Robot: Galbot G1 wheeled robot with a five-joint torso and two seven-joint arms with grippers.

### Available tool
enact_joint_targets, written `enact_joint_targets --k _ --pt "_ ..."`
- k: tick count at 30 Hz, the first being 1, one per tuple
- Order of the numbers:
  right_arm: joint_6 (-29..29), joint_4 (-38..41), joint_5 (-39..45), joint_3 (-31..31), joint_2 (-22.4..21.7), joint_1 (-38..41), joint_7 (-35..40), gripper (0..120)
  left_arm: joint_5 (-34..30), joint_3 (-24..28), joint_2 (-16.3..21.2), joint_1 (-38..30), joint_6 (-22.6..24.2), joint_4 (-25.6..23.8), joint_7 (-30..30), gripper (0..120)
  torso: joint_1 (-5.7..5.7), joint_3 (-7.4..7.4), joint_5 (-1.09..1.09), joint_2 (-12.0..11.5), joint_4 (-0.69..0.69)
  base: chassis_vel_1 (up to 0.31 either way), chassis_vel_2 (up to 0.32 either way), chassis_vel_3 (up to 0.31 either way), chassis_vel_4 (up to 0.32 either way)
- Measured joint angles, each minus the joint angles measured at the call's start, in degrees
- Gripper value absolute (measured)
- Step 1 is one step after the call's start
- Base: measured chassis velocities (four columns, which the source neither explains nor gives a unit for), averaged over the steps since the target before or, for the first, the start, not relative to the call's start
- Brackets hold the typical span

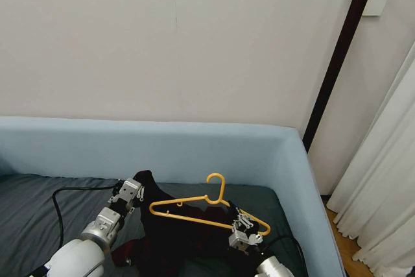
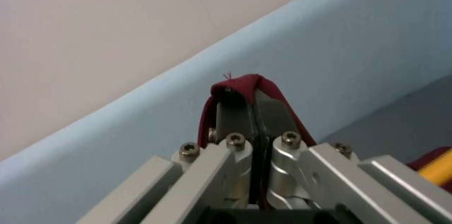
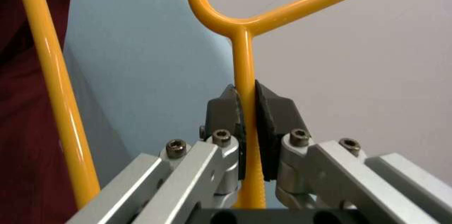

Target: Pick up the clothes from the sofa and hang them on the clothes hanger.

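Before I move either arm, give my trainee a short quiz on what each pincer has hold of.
1. True or false: the left pincer is shut on the dark red garment.
2. What does the right pincer grip? A) the yellow hanger B) a fold of the garment C) nothing
3. Fill in: the backrest behind both pincers is light ____.
Key: 1 true; 2 A; 3 blue.
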Motion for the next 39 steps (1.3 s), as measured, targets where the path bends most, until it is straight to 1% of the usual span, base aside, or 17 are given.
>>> enact_joint_targets --k 2,7,16,20,23,24,26,31,34,35,39 --pt "-1.4 -1.5 -1.2 -0.2 1.1 0.9 0.0 4 0.0 0.2 -0.1 0.2 0.0 -0.1 0.1 0 0.00 0.00 0.01 0.0 0.00 0.000 0.000 0.000 0.000" --pt "-3.0 -4.3 -2.0 -0.5 2.2 2.7 0.0 4 -0.1 0.2 0.1 0.4 0.0 -0.9 0.2 0 0.00 0.00 0.01 0.0 0.01 0.000 0.000 0.000 0.000" --pt "-3.6 -4.7 -2.4 0.7 1.0 3.1 -0.5 4 -0.1 -0.8 1.0 1.0 0.0 -1.6 0.1 0 0.00 0.00 0.01 0.0 0.00 0.000 0.000 0.000 0.000" --pt "-3.8 -4.8 -1.7 1.1 0.8 3.1 -0.5 4 -0.1 -0.5 0.7 1.1 0.0 -1.7 0.1 0 0.00 0.00 0.01 0.0 0.00 0.000 0.000 0.000 0.000" --pt "-3.9 -5.3 0.7 -0.3 1.8 4.1 0.1 4 0.1 1.2 -0.5 0.4 -0.1 -1.2 0.3 0 0.00 0.00 0.01 0.0 0.00 0.000 0.000 0.000 0.000" --pt "-3.9 -5.3 0.7 -0.3 1.8 4.1 0.1 4 0.1 1.2 -0.5 0.4 -0.1 -1.2 0.3 0 0.00 0.00 0.01 0.0 0.00 0.000 0.000 0.000 0.000" --pt "-3.9 -6.1 1.4 -1.8 2.8 5.2 0.4 4 0.1 2.8 -1.3 -0.6 -0.1 -0.5 0.3 0 0.00 0.00 0.00 0.0 0.01 0.000 0.000 0.000 0.000" --pt "-3.6 -9.3 -1.1 -3.9 5.1 8.4 0.5 4 0.1 6.7 -2.8 -3.2 -0.2 0.8 0.5 0 0.00 0.00 0.00 0.0 -0.01 0.000 0.000 0.000 0.000" --pt "-2.8 -11.5 -2.2 -5.2 6.8 11.0 0.4 4 0.3 8.8 -3.7 -4.7 -0.6 1.6 0.9 0 0.01 0.01 0.00 0.0 0.02 0.000 0.000 0.000 0.000" --pt "-2.8 -11.5 -2.2 -5.2 6.8 11.0 0.4 4 0.3 8.8 -3.7 -4.7 -0.6 1.6 0.9 0 0.01 0.01 0.00 0.0 0.02 0.000 0.000 0.000 0.000" --pt "0.2 -13.8 -2.4 -7.0 8.2 12.3 -0.1 4 1.0 9.9 -4.7 -5.6 -0.9 2.1 1.5 0 0.00 0.01 0.00 0.0 0.00 0.000 0.000 0.000 0.000"
